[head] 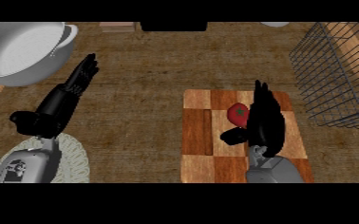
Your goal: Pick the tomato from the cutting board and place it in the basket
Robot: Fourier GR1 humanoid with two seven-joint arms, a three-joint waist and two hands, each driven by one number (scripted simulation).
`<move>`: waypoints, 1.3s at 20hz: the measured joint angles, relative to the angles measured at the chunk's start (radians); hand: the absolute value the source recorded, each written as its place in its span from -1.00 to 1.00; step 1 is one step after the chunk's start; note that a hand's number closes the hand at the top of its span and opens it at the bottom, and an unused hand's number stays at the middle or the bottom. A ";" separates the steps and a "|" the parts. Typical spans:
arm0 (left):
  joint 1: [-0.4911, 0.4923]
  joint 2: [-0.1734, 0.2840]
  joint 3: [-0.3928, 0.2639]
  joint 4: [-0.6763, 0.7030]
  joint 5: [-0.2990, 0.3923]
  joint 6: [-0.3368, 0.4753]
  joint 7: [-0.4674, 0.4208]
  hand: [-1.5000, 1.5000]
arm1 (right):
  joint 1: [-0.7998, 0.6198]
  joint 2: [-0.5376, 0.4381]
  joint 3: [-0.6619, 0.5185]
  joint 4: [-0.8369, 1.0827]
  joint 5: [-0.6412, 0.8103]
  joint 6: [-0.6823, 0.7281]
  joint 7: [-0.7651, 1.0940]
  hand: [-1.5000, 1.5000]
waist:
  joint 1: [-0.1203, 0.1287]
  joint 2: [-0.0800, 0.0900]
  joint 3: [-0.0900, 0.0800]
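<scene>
A red tomato (238,112) with a green stem lies on the checkered wooden cutting board (199,133) at the lower right. My right hand (264,121) sits over the board just right of the tomato, fingers straight and pointing away, thumb below the tomato; it touches or nearly touches it without curling round. The wire basket (331,71) stands at the right edge, beyond the board. My left hand (70,90) rests open at the left, fingers stretched toward the far side.
A large grey pot (32,52) stands at the far left corner. A dark block (174,26) and a small tan box (116,26) sit along the far edge. The brown counter (161,76) lies between board and pot.
</scene>
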 measured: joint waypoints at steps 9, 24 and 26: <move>-0.009 -0.028 0.014 0.015 -0.040 -0.006 -0.007 0.00 | -0.041 0.001 -0.043 0.156 -0.015 -0.057 -0.043 -1.00 | 0.001 0.000 0.000; 0.001 -0.049 0.043 0.014 -0.054 -0.036 -0.012 0.00 | -0.075 -0.007 -0.072 0.311 -0.105 -0.093 -0.075 -1.00 | 0.000 -0.001 -0.002; -0.001 -0.051 0.048 0.014 -0.054 -0.038 -0.012 0.00 | -0.084 -0.007 -0.071 0.324 -0.126 -0.089 -0.085 1.00 | 0.000 -0.002 -0.003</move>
